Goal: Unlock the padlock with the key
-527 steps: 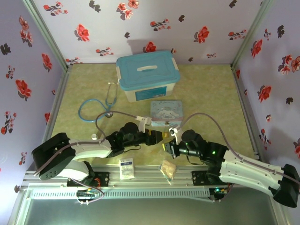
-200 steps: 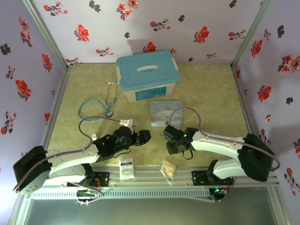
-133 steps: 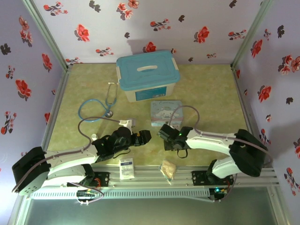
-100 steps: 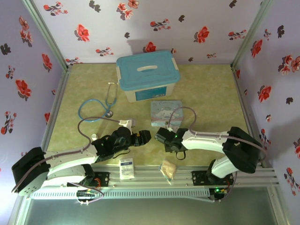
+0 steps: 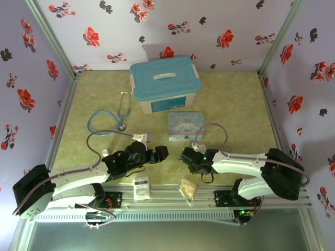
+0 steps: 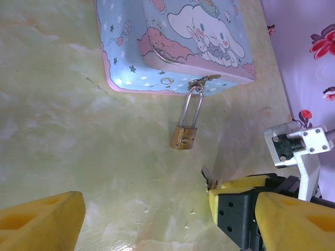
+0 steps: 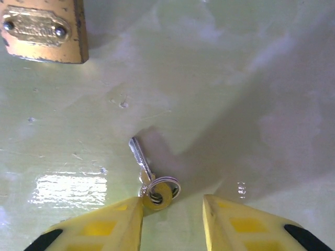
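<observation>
Right claw [image 7: 172, 209] spread apart — thin, likely slippery key [image 7: 142, 166] lies flat just ahead; pinch its ringed head.

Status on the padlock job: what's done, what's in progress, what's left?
Done: nothing on the lock itself. The padlock hangs from the latch of the tin, and its shackle looks seated.
In hand: the right tool is open, low over the key. The key lies flat on the table, ungripped, its ring by one fingertip. The left tool is open, short of the padlock.
Left: grip the key, insert it, turn it, free the shackle.
</observation>
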Robot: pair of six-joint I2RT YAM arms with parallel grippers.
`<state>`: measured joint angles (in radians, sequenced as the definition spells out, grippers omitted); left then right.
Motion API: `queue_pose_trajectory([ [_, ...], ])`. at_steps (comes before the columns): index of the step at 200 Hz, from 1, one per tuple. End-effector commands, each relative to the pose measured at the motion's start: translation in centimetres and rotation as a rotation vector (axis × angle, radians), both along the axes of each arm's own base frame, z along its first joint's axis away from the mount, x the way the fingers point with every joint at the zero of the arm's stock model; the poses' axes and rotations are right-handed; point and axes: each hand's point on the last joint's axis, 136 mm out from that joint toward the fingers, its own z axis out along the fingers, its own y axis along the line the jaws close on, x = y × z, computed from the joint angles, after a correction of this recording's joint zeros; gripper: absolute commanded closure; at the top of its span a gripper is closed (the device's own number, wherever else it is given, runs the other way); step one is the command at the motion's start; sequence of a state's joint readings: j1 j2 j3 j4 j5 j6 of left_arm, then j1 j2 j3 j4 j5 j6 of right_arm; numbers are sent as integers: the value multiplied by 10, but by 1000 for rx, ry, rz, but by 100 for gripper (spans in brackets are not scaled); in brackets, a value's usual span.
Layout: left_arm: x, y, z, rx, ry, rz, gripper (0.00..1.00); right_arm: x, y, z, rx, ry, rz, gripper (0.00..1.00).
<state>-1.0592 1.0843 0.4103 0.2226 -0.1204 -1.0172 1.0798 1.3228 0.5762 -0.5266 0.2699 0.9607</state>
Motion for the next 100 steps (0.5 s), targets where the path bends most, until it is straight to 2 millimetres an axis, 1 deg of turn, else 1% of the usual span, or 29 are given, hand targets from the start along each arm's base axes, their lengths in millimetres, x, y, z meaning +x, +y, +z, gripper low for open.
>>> queue_pose_trajectory([
  [1, 6, -1, 8, -2, -29, 10, 15, 1, -4, -8, 10, -13, 15, 66],
  [13, 5, -1, 8, -4, -28, 10, 15, 3, -3, -9, 35, -21, 20, 65],
  [41, 6, -2, 9, -3, -30, 8, 15, 12, 3, -3, 87, -70, 38, 64],
  [67, 6, -2, 9, -3, -33, 7, 15, 12, -3, -9, 79, -58, 21, 70],
  [74, 7, -2, 9, -3, -33, 8, 15, 12, -3, -12, 73, -52, 27, 70],
  [100, 7, -2, 7, -2, -32, 8, 15, 12, 4, -18, 79, -43, 59, 74],
])
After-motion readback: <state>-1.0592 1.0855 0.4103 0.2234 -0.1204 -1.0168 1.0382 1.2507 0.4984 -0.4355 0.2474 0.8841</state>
